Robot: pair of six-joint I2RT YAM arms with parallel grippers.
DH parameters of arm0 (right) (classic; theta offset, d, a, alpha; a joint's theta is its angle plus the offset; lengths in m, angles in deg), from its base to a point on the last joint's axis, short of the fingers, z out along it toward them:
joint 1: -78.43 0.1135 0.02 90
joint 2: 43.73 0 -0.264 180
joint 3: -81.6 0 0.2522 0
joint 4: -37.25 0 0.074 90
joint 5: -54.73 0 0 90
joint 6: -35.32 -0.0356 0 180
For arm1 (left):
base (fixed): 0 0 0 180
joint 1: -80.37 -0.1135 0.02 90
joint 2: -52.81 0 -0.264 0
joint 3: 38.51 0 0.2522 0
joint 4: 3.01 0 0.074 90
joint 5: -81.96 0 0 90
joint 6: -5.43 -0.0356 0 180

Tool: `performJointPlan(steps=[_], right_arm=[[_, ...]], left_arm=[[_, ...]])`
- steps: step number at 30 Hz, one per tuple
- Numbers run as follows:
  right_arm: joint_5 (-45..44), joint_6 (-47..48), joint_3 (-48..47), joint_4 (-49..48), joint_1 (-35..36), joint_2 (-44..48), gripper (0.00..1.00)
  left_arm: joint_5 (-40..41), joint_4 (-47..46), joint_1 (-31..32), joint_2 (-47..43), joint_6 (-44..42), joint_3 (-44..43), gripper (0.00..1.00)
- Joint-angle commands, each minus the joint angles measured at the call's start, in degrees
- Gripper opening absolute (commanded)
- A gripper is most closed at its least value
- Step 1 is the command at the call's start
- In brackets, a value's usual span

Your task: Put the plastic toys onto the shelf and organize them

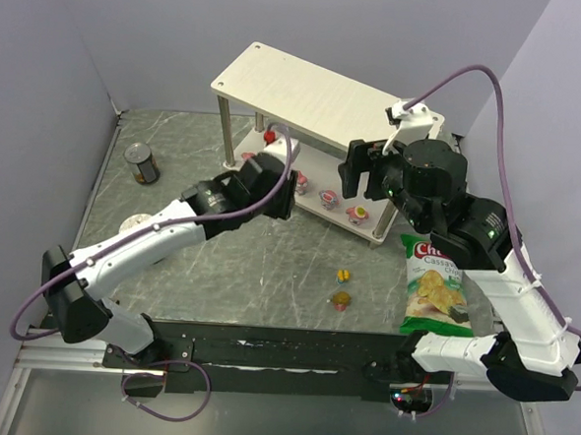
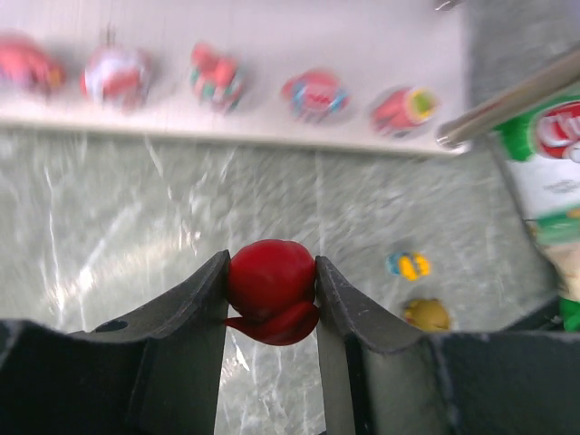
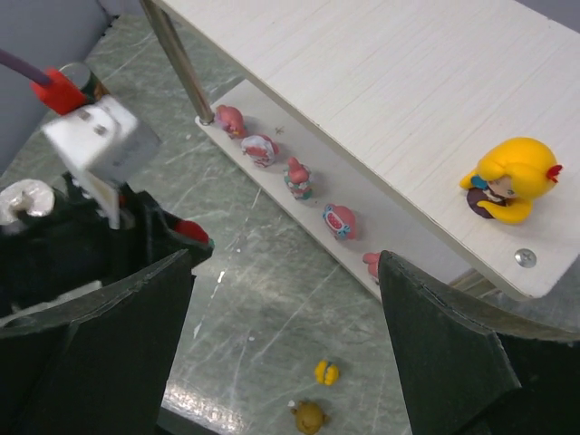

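Step in hand: carry to shelf; the left gripper is clenched on the red toy, held above the table on the near side of the shelf
Grip: toy pinched at its sides between both fingers; judged secure
Right gripper: released, holding nothing, hovering by the shelf's right end
Shelved: five pink toys in a row on the lower board; yellow-haired toy on the top board, near its right corner
On table: yellow-blue toy and brown toy, close together, left of the chips bag
Progress: judged past halfway; three toys outstanding, counting the one in hand
Next move calls for: carrying the red toy up over the top board, to a spot toward its left end, and setting it down before letting go; the right arm crowds the right end
Hidden: the lower board's far strip lies under the top board; the rightmost pink toy is partly cut off by the right finger in the right wrist view; the yellow-haired toy is masked in the top view
Hard to make out: the left wrist view is blurred, so toy poses cannot be told; a red spot by the far left post cannot be identified
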Motion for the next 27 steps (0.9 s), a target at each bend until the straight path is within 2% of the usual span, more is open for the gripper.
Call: performJointPlan(steps=[1, 7, 17, 27], right_arm=[[-3.89, -1.43, -2.39, 0.27, 0.17, 1.72, 0.89], [-8.54, -2.75, -2.39, 2.47, -0.79, 3.3, 0.9], [-9.35, -4.6, -1.34, 2.65, -5.89, 7.07, 0.9], [-9.52, -2.66, -0.11, 0.1, -6.94, 9.1, 0.9]], left_arm=[[-5.82, 7.45, -0.27, 0.16, -10.17, -9.38, 0.01], [-9.52, 11.67, -0.36, 4.19, -16.67, -23.36, 0.01], [-6.53, 10.36, -0.36, 14.83, -22.92, -43.3, 0.02], [-5.22, 6.14, -0.45, 20.81, -27.32, -47.72, 0.05]])
